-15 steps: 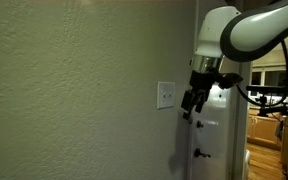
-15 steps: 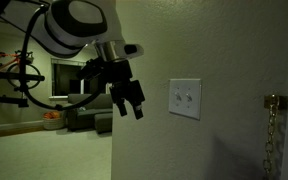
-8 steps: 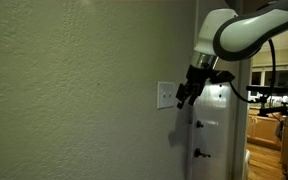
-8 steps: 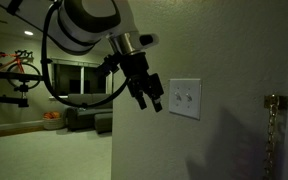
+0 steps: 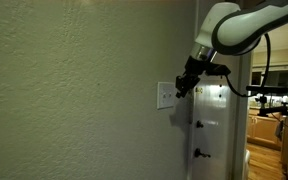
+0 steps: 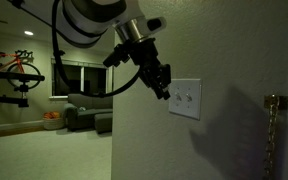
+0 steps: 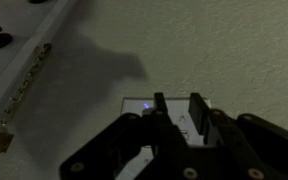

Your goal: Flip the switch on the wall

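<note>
While the approach is in hand, the gripper (image 6: pixel 164 90) is held just beside the switch (image 6: pixel 184 98) on the wall (image 5: pixel 84 90), jaws seemingly slightly apart; a short push onto it is needed next.

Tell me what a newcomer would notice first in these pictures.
The robot's black hand stands out, its tips close to the small white rectangular switch plate on the rough greenish-beige wall. In the wrist view the plate shows pale between the hand's two dark fingers. A brass door chain hangs at an exterior view's right edge.
</note>
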Controlling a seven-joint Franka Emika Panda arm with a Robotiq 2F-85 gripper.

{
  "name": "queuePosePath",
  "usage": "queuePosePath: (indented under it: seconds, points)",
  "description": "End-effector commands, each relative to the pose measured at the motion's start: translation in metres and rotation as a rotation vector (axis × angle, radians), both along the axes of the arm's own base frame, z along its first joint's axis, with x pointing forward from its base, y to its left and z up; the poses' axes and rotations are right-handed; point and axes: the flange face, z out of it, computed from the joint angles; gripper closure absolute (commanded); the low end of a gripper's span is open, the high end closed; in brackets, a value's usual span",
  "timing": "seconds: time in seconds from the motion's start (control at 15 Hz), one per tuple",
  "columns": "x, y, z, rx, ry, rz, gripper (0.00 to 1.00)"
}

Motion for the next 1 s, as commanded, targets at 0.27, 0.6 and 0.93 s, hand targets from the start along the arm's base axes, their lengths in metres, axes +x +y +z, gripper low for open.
queuePosePath:
  seconds: [0.27,0.6,0.93]
  points:
    - [0.025,-0.013,0.012,-0.013,-0.09,0.001,0.63]
    - [0.033,-0.023,0.017,-0.025,-0.111,-0.005,0.9]
    - [0.037,-0.028,0.019,-0.047,-0.112,-0.004,0.78]
